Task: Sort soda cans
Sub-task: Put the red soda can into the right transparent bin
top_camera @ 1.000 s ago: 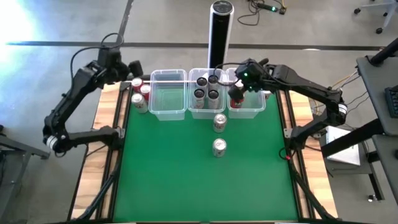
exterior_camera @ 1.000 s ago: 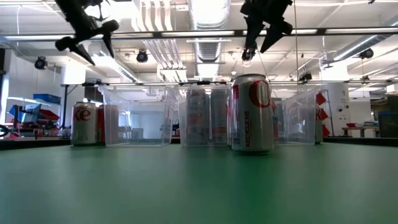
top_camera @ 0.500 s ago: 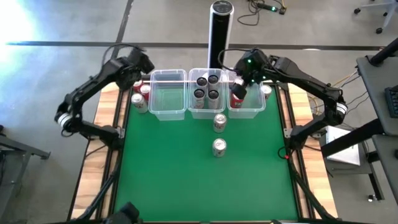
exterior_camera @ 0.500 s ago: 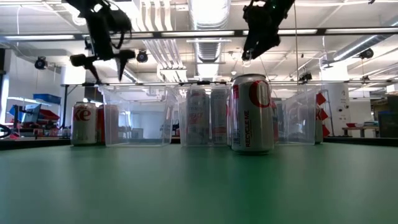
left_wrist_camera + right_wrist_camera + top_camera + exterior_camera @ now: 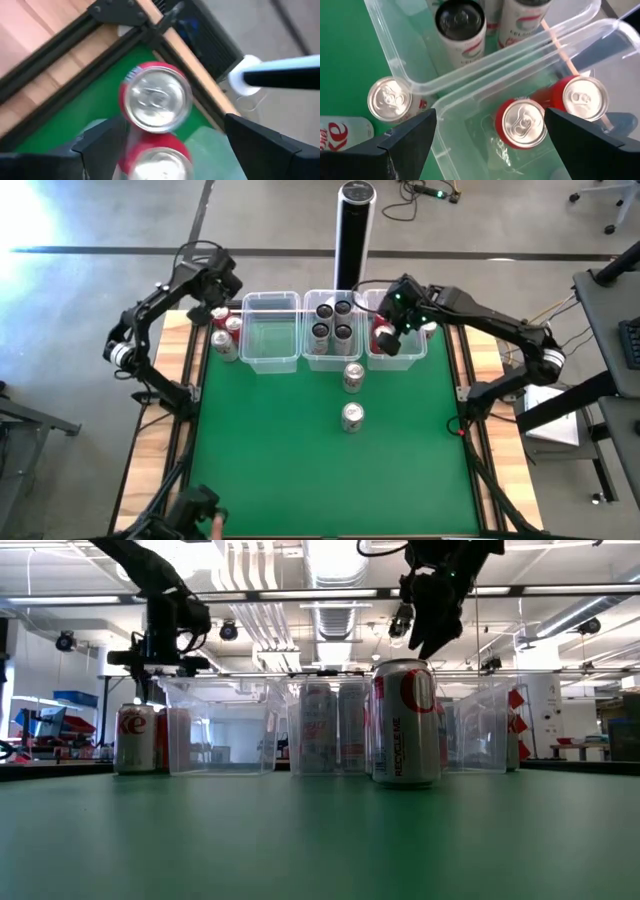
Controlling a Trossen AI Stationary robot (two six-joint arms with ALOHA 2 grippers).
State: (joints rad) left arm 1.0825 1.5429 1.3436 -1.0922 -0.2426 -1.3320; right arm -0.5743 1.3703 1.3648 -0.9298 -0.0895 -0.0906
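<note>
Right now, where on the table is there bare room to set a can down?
The near green mat, in front of the two loose cans, is bare. The left bin holds nothing. The middle bin, the right bin under the right end effector, and the far-left corner cans are crowded.

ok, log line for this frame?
left gripper: open, over red cans | right gripper: open, over right bin | middle bin: four cans
</note>
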